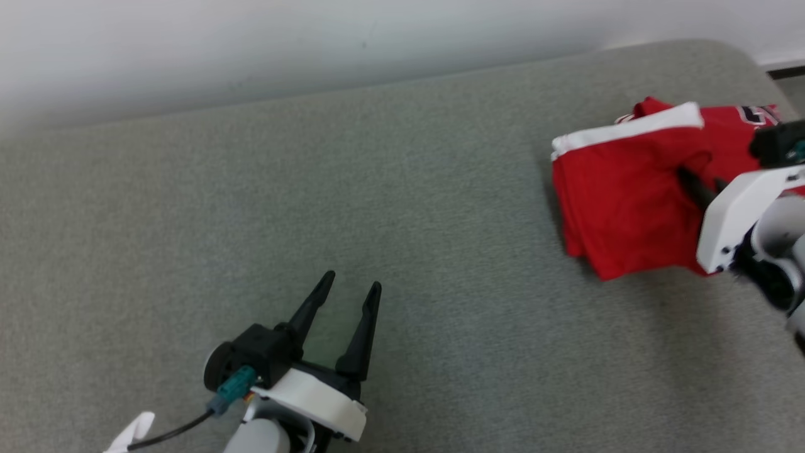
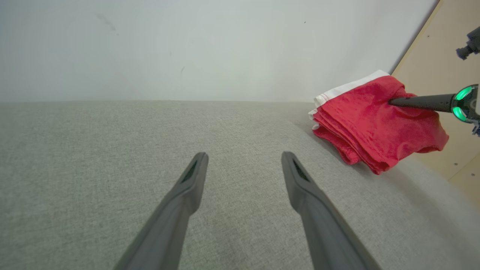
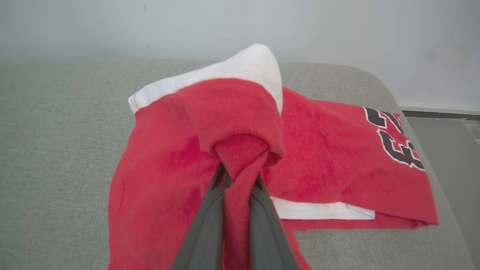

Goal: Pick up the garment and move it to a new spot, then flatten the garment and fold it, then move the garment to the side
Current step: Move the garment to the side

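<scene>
Red jersey (image 1: 622, 195) seen folded, upper right; pinched by right gripper (image 3: 240, 176). Left gripper (image 1: 349, 296) spread, unloaded. Judged left: side placement.

Lighting: bright, even, diffuse; no glare. Shadows: soft, narrow band along the left and lower edges of the garment (image 1: 622, 189); faint patch under the left end effector (image 1: 353, 279). Focus: head view rather soft; wrist views soft on the near fingers (image 2: 176, 210). Distortion: mild wide-angle stretch at wrist-view edges.
</scene>
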